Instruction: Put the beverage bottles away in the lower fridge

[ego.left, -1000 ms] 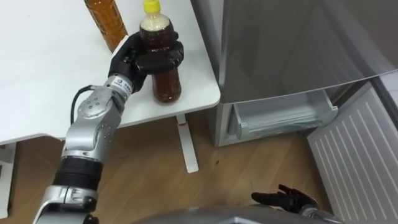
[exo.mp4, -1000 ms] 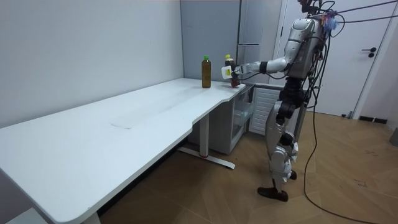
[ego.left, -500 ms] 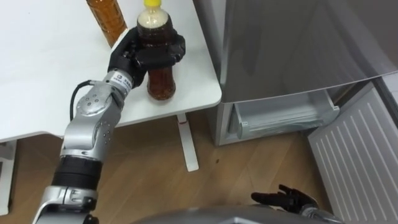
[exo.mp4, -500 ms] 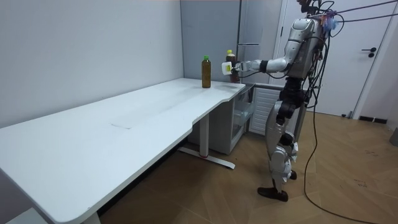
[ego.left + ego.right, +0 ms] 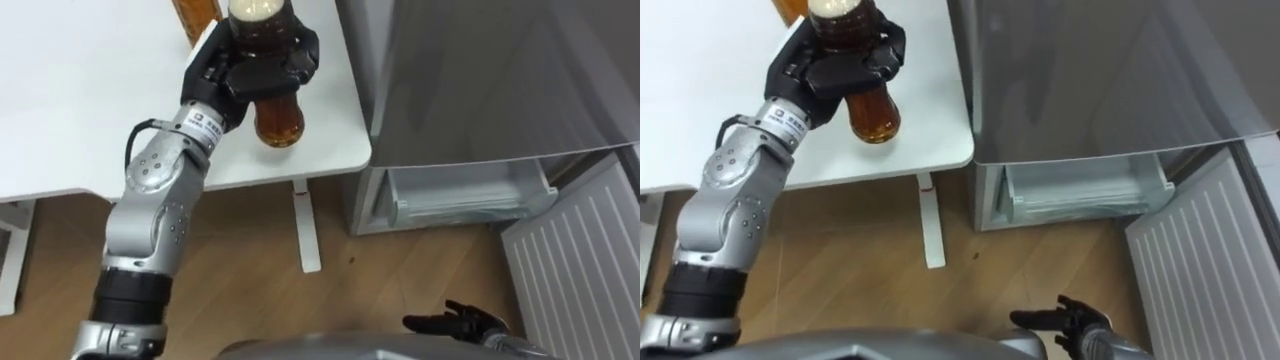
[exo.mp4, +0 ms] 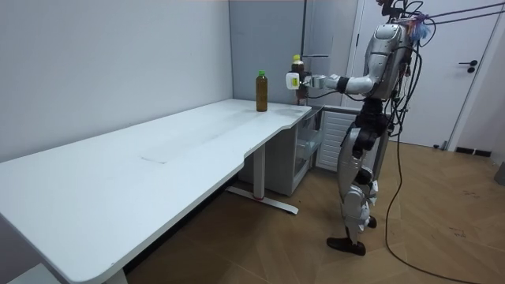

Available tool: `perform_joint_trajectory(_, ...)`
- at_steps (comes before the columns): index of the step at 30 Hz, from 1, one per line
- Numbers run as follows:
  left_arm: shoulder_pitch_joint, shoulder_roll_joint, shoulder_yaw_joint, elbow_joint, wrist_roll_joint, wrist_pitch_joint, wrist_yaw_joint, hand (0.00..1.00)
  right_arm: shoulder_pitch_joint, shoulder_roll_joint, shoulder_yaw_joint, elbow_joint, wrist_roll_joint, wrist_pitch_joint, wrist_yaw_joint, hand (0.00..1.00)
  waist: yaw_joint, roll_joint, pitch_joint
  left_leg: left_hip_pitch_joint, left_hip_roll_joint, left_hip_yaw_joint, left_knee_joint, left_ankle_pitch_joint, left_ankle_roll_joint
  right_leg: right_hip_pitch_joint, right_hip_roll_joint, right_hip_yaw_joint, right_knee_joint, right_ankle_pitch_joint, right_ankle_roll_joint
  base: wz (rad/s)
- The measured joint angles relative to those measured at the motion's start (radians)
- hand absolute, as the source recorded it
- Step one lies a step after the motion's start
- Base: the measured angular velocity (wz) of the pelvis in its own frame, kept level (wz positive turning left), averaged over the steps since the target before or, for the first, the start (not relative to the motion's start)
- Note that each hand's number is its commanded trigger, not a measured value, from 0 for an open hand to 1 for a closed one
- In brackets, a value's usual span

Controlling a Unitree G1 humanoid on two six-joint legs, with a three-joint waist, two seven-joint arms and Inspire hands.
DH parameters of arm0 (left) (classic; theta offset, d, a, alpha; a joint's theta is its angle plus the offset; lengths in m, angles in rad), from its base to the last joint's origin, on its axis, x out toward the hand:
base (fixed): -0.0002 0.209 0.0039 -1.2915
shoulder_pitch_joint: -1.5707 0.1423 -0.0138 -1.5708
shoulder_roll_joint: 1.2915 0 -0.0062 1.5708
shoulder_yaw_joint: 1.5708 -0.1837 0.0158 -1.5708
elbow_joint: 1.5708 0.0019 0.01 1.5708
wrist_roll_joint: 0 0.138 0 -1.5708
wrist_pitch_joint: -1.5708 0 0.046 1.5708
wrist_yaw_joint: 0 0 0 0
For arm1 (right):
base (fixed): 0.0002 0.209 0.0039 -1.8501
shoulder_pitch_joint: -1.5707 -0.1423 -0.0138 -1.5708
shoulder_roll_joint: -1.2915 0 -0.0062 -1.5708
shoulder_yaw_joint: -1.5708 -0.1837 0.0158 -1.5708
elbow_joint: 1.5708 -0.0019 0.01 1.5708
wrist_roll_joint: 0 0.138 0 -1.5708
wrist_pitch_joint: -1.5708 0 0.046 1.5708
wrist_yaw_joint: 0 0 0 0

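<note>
Brown drink bottle (image 5: 280, 116) sits clasped inside the left robot hand (image 5: 226, 70)

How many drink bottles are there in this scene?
2. One bottle is held in the robot's left hand, raised above the end of the white table beside the fridge. The green-capped bottle stands on the table nearby. Others may be hidden from view.

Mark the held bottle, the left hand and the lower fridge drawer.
held bottle (image 5: 279, 120): left eye view, amber lower body.
left hand (image 5: 268, 76): left eye view, fingers round the bottle.
lower fridge drawer (image 5: 468, 198): left eye view, white front wall.
</note>
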Motion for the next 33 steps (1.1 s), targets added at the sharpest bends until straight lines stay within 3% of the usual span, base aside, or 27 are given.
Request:
perform_joint_trajectory(6, 0.004, 0.004, -0.012, -0.041, -0.009, 0.0, -0.03, 1.0, -0.008, -0.003, 0.031, 0.001, -0.029, 0.01, 0.003, 0.0, 0.034, -0.007, -0.0059, -0.042, -0.006, -0.052, 0.033, 0.0, 0.0, 0.002, 0.001, -0.05, 0.001, 0.0, 0.0, 0.25)
perform_joint_trajectory(13, 0.111, 0.002, -0.026, -0.118, -0.146, 0.0, -0.068, 1.0, -0.012, -0.001, 0.087, 0.002, -0.047, 0.01, 0.002, 0.0, 0.081, -0.006, -0.0066, -0.043, -0.011, -0.067, 0.034, 0.001, 0.002, 0.018, -0.002, -0.07, 0.001, 0.0, 0.0, 0.07)
perform_joint_trajectory(22, 0.16, 0.007, -0.037, -0.119, -0.158, 0.0, -0.119, 1.0, -0.038, 0.0, 0.161, -0.016, -0.142, 0.011, 0.012, 0.0, 0.141, -0.019, 0.0009, -0.06, -0.015, -0.088, 0.037, 0.003, 0.003, 0.015, -0.003, -0.094, 0.001, 0.0, 0.0, 0.08)
perform_joint_trajectory(28, 0.198, 0.007, -0.045, -0.105, -0.159, 0.0, -0.144, 1.0, -0.062, 0.007, 0.188, -0.06, -0.211, 0.012, 0.058, 0.0, 0.141, -0.022, 0.006, -0.079, -0.017, -0.102, 0.064, 0.002, 0.004, 0.011, -0.002, -0.105, 0.002, 0.0, 0.0, 0.07)
perform_joint_trajectory(33, 0.199, 0.014, -0.072, -0.066, -0.163, 0.0, -0.158, 1.0, -0.069, 0.011, 0.198, -0.122, -0.215, 0.009, 0.121, 0.0, 0.139, -0.01, 0.012, -0.107, -0.016, -0.119, 0.09, 0.0, 0.005, -0.002, 0.002, -0.113, 0.017, 0.0, 0.0, 0.09)
